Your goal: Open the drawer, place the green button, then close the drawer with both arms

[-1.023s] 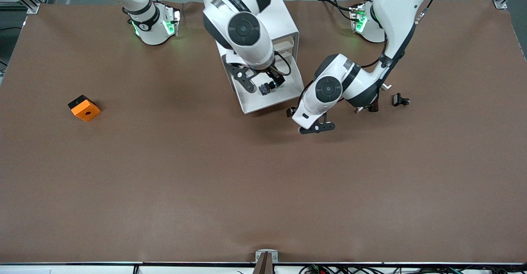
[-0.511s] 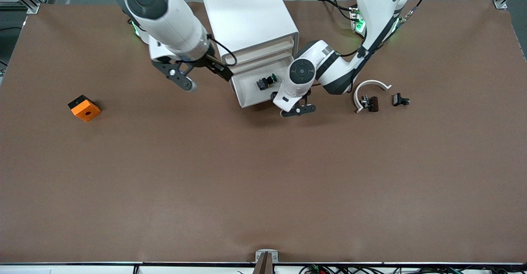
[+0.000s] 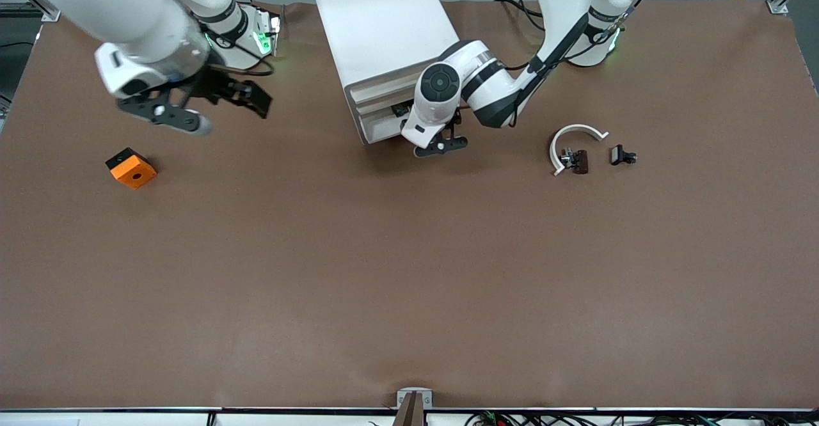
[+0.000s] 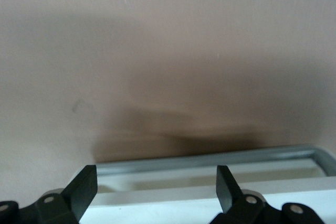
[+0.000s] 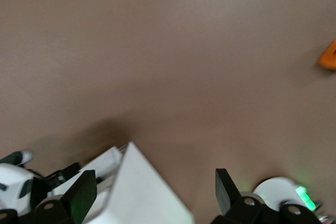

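Observation:
The white cabinet (image 3: 384, 29) stands between the arms' bases, and its lowest drawer (image 3: 377, 130) sticks out only a little. My left gripper (image 3: 440, 146) is open, low against the drawer's front. In the left wrist view the left gripper (image 4: 156, 184) straddles the drawer's white front edge (image 4: 273, 186) with nothing between its fingers. The button is still partly in sight in the drawer's narrow opening. My right gripper (image 3: 214, 109) hangs open and empty in the air toward the right arm's end, above the table near the orange block (image 3: 131, 168). The right wrist view shows the right gripper (image 5: 154, 192) over a corner of the cabinet (image 5: 142, 192).
The orange block with a hole lies toward the right arm's end and also shows in the right wrist view as the orange block (image 5: 328, 56). A white curved piece (image 3: 576, 133) and two small black clips (image 3: 579, 160) (image 3: 622, 156) lie toward the left arm's end.
The right arm has swung away from the drawer toward its own end of the table. The left gripper has pushed the drawer almost shut, and the button is still partly in sight.

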You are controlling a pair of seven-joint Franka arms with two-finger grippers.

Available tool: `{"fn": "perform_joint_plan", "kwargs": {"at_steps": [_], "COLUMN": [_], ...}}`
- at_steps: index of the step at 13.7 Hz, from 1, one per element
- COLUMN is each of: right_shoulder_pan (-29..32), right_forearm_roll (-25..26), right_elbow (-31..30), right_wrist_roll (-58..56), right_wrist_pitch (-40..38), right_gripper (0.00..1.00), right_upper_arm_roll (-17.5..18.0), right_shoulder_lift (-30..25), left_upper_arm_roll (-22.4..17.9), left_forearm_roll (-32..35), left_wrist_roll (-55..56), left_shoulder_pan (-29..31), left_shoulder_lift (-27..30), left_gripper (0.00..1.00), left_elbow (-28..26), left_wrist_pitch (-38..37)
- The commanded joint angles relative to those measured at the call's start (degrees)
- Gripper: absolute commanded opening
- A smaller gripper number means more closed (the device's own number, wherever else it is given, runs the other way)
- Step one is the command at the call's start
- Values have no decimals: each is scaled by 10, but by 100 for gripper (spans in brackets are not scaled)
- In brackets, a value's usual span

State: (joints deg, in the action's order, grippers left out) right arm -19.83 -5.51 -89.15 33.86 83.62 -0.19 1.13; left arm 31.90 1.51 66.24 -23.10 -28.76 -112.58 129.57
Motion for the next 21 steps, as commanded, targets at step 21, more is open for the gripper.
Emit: {"fn": "perform_joint_plan", "kwargs": {"at_steps": [21], "right_shoulder_pan": [233], "right_forearm_roll": [62], "right_elbow": [-30], "right_wrist_roll": [-339], "right_wrist_pitch": [35], "right_gripper": [100], "right_upper_arm_roll": [12], "right_shoulder_lift": [-35], "left_upper_arm_roll": [-2], "left_forearm_roll": [111], "left_wrist_roll": [-106], "left_shoulder_pan": [333], "left_shoulder_lift": [21], "left_gripper": [100], "left_elbow": [174], "left_wrist_pitch": [-48]}}
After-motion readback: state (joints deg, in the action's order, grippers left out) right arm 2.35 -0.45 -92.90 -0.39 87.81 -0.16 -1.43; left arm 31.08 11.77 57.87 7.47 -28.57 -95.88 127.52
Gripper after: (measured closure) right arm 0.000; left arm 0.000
